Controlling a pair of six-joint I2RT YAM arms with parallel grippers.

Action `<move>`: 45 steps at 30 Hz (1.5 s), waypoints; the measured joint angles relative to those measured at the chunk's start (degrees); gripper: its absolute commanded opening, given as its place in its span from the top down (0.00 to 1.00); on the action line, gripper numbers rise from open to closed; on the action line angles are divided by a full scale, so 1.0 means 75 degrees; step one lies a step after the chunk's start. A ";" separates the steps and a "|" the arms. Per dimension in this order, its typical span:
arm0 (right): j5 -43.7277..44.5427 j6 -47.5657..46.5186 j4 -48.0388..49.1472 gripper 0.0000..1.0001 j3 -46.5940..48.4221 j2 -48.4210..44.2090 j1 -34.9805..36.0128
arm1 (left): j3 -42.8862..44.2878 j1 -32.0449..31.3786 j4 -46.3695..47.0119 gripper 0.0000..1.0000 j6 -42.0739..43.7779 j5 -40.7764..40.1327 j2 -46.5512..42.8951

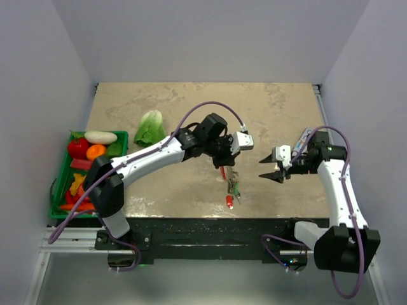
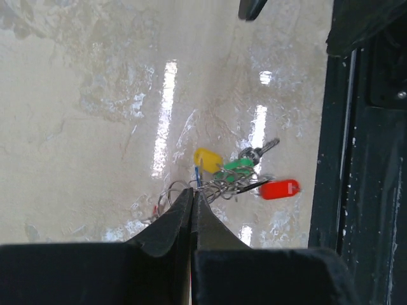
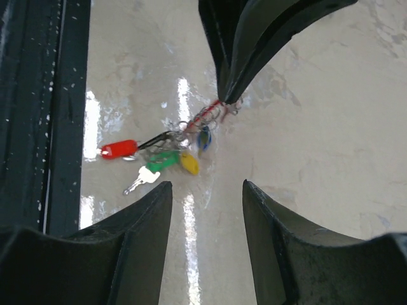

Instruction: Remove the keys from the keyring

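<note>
Keys [image 2: 229, 175] hang in one bunch from the left gripper over the table [image 1: 191, 108]: one yellow head [image 2: 208, 159], one green [image 2: 238, 166], one blue [image 3: 203, 138], one red tag [image 2: 278, 189] and one silver key [image 3: 141, 179]. Closed tight, the left gripper [image 2: 193, 194] pinches the keyring [image 3: 194, 124] at its red end. Nearby, the right gripper [image 3: 205, 184] hovers, jaws apart and empty. Tag writing is too small to read. One crate [image 1: 56, 190] of vegetables and one lettuce [image 1: 150, 127] sit far left.
</note>
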 measured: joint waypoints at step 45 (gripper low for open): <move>-0.1734 -0.1139 -0.0959 0.64 0.0635 0.1364 0.1393 | 0.2104 0.0358 -0.1585 1.00 0.0868 0.3567 -0.0417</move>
